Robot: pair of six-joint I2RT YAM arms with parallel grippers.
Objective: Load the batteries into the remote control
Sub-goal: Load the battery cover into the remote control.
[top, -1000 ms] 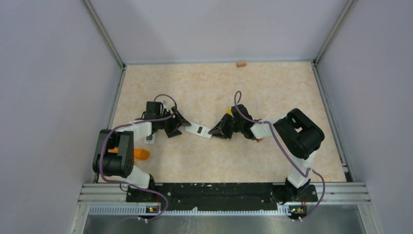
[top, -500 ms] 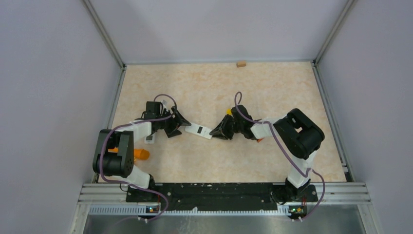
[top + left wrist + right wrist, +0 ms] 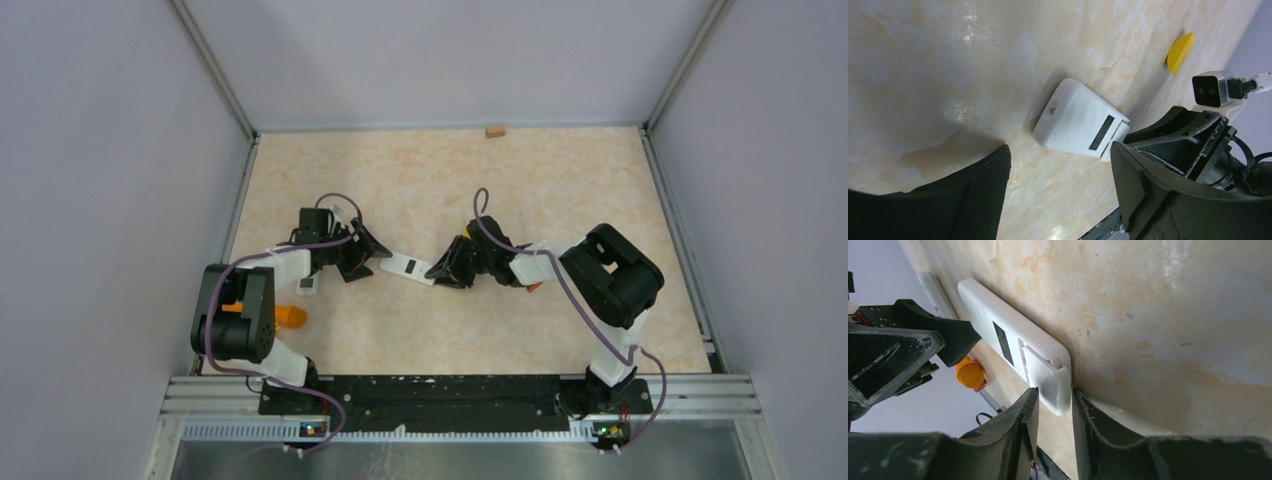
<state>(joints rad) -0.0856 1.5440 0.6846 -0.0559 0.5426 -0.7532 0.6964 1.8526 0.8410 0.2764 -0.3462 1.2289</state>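
Note:
The white remote control [image 3: 405, 267] lies back up on the table between my two grippers, with a dark rectangle near its middle. In the right wrist view my right gripper [image 3: 1054, 392] is closed on the remote's near end [image 3: 1048, 372], a finger [image 3: 1030, 410] pressed against each side. In the left wrist view my left gripper [image 3: 1059, 152] is open and empty, its fingertips just short of the remote's other end [image 3: 1075, 122]. From above, the left gripper [image 3: 365, 252] and right gripper [image 3: 445, 270] face each other. No batteries show in any view.
A larger orange cylinder [image 3: 290, 317] lies by the left arm's base and shows in the right wrist view [image 3: 969, 374]. A small white piece [image 3: 307, 285] lies near it. A yellow block [image 3: 1180, 52] sits beyond the remote. A small wooden block [image 3: 494, 131] lies at the back edge.
My right gripper has moved only slightly at the remote's end, and the yellow block still shows in part from above. The left arm has not moved.

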